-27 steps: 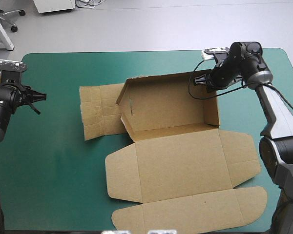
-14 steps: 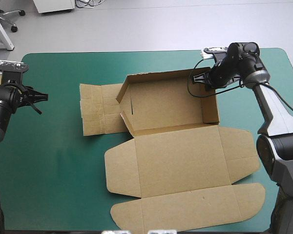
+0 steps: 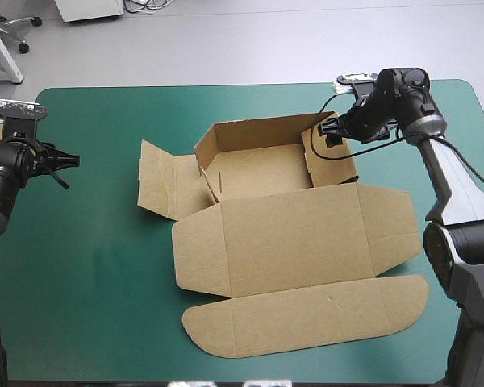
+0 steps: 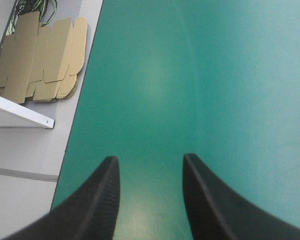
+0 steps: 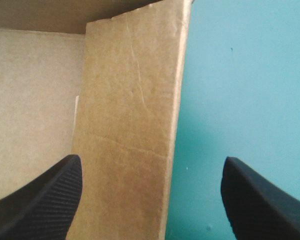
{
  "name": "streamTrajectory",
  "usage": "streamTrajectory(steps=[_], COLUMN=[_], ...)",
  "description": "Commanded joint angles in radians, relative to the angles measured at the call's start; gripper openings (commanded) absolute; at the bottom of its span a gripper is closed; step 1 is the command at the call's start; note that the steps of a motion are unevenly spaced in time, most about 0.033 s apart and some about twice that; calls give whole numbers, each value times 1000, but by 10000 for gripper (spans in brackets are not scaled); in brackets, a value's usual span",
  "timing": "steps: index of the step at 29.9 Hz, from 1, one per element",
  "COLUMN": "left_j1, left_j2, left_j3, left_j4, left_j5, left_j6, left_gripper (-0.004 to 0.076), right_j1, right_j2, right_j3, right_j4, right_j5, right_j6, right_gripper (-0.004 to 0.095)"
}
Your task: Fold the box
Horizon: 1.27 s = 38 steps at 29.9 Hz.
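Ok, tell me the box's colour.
The box is plain brown, best seen in the high view.

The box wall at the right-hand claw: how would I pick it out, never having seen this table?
On the teal-green table sits a brown box, its lid flat toward the near edge. Go to the tray's right end, where the right gripper reaches down. The wall there stands raised between the open black fingers, while the left end's flaps splay outward untouched.

no legible text, labels, brands or numbers on the box (image 3: 290, 242); none elsewhere
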<state>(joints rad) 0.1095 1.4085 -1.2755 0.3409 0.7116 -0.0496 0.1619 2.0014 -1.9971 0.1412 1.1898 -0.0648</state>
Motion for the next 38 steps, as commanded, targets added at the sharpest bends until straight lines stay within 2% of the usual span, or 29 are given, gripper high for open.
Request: streamTrajectory(steps=[1, 4, 7, 11, 14, 19, 25, 29, 32, 38], left_j1=[2, 2, 2, 2, 2, 2, 2, 2, 2, 2], left_j2=[-29, -29, -29, -29, -29, -29, -29, -29, -29, -29], left_j3=[-28, -28, -25, -9, 18, 69, 74, 74, 74, 74], left_j4=[11, 11, 11, 3, 1, 1, 0, -22, -22, -22], left_j5=[-48, -35, -24, -34, -50, -58, -81, -81, -87, -88], left_j6=[-2, -2, -2, -2, -2, -2, -6, -2, -2, -2], left_gripper=[299, 299, 299, 299, 299, 299, 299, 299, 299, 299], right_j1=[-7, -5, -3, 1, 28, 116, 143, 109, 94, 94], right_j2=[-94, -140, -199, -270, -320, -423, -419, -364, -307, -179], right_j3=[-48, -40, -29, 31, 122, 324, 436, 424, 398, 292], right_j4=[3, 1, -1, -21, -74, -216, -291, -285, -229, -209], right_j5=[38, 57, 57, 20, -49, -264, -384, -407, -377, -341], right_j6=[-16, -18, -16, -16, 2, 87, 159, 152, 87, 65], right_gripper=[724, 723, 678, 642, 642, 637, 635, 641, 643, 643])
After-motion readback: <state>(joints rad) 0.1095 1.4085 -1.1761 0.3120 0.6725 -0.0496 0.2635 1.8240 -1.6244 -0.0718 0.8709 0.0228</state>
